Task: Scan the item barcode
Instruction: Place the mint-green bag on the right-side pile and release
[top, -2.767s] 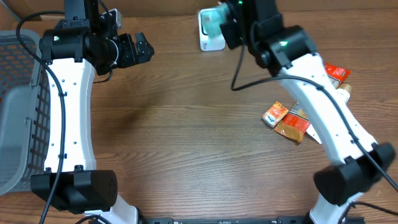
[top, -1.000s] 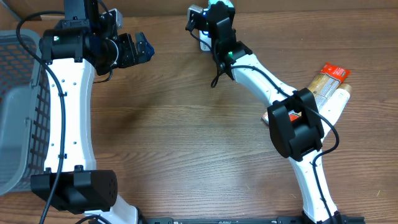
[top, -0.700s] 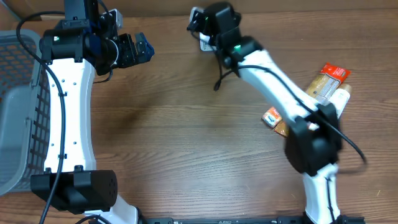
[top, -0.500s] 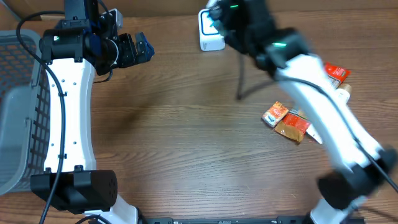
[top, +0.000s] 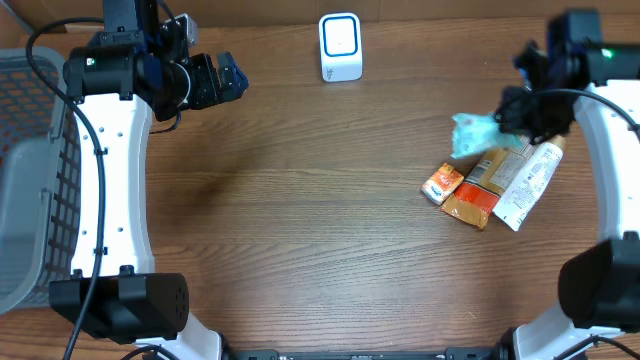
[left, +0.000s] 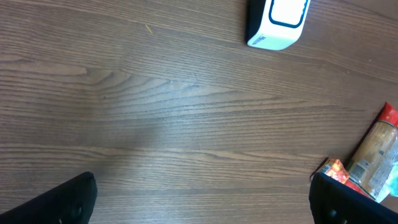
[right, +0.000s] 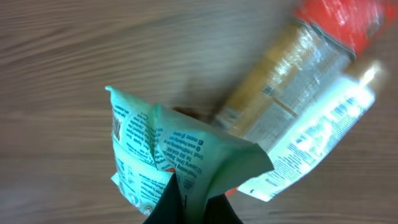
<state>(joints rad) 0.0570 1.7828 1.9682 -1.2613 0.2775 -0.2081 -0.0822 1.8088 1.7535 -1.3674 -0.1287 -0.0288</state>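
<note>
**A:** Where's the item right now?

**B:** The pale green crinkled plastic pouch (top: 474, 133) is well off to the right of the white box-shaped scanner with the blue-framed face (top: 341, 47), and a little nearer the robot's side of the brown wooden table (top: 300, 240). The right gripper (top: 508, 118) has it, with the fingers pressed together on one edge of the pouch. The wrist view shows the printed film fanning out from the dark fingertips.

**A:** And underneath it?

**B:** A small pile, also right of the scanner and nearer the robot. There's a tan wrapped pack with a red end (top: 490, 167), and a white printed tube (top: 525, 182) lying alongside it. A small orange sachet (top: 441, 184) sits on the pile's scanner-side edge. The pouch overlaps the tan pack in the overhead view, but I can't tell whether they touch.

**A:** The other arm?

**B:** The left gripper (top: 225, 80) hangs to the left of the scanner, well apart from it and about level with it. Its jaws are spread wide with nothing between them. Its own camera looks down on bare wood, with the scanner at the top of the view and the pile just creeping in at the right edge.

**A:** Anything further out?

**B:** A grey mesh basket (top: 30, 180) sits far to the scanner's left, at the table's edge.
</note>
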